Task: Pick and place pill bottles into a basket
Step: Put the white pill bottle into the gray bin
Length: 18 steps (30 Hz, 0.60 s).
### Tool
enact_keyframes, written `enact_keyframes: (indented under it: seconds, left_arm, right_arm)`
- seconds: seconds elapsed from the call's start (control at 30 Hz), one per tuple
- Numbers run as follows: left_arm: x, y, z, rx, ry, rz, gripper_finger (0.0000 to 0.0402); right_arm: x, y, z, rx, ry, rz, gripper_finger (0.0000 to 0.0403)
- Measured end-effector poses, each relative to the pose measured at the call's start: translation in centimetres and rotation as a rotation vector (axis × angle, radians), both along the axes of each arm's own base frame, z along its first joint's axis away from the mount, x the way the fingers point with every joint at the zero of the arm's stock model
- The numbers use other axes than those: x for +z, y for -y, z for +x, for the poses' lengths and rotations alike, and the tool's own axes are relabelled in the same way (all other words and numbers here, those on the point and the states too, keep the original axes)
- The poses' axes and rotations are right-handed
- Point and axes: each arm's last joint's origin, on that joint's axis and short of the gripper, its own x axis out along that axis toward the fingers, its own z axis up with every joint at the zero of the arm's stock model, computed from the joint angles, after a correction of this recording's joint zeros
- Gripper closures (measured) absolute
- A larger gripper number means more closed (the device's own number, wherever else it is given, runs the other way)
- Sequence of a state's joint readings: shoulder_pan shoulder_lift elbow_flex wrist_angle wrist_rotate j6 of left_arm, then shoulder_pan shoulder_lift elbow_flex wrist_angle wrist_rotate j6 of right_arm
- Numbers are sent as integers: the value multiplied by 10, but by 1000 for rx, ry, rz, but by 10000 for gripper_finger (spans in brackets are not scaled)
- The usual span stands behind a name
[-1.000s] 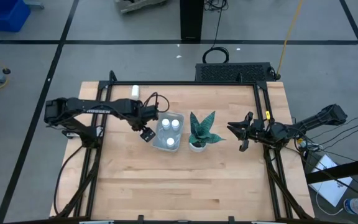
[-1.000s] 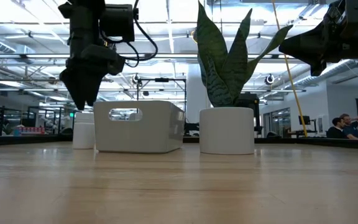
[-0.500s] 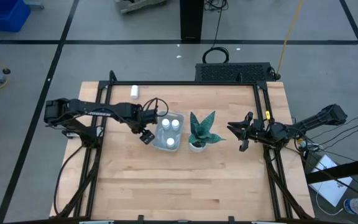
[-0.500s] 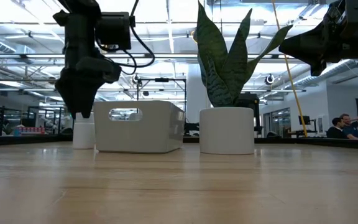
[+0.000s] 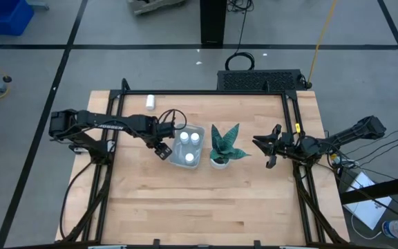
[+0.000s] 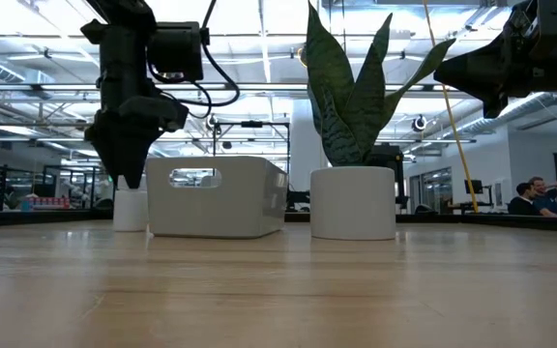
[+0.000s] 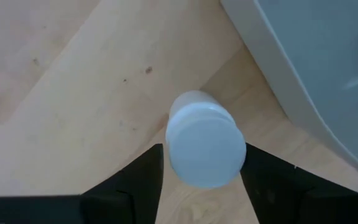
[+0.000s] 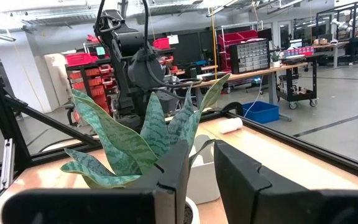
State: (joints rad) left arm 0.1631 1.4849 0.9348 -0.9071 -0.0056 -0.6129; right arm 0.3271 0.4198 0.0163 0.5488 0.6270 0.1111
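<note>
Beside the basket, one upright pill bottle stands between the open left hand's fingers; three stand inside; one lies near the worktop's far edge.

White lettering seen on left arm, reading "ROSSEN". No other text legible.

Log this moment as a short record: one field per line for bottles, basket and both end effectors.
basket: holds three bottles
bottle beside basket: upright on the table, between the open fingers of the left end effector
bottle at far edge: lying on the table
left end effector: open, above that bottle
right end effector: nearly closed, idle right of the plant
</note>
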Motion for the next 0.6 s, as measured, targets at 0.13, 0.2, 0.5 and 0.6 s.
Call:
enact_keyframes:
  seconds: [0.13,0.2,0.5,0.6]
  left_arm:
    - [0,-1,3,-2,30,9,204]
    - [0,-1,4,-3,38,10,206]
    - [1,-1,4,-28,40,9,233]
    - [1,0,3,-28,36,4,236]
  right_arm:
    - [0,0,0,0,0,0,332]
    - [0,0,0,0,0,0,332]
    - [0,0,0,0,0,0,332]
    - [0,0,0,0,0,0,332]
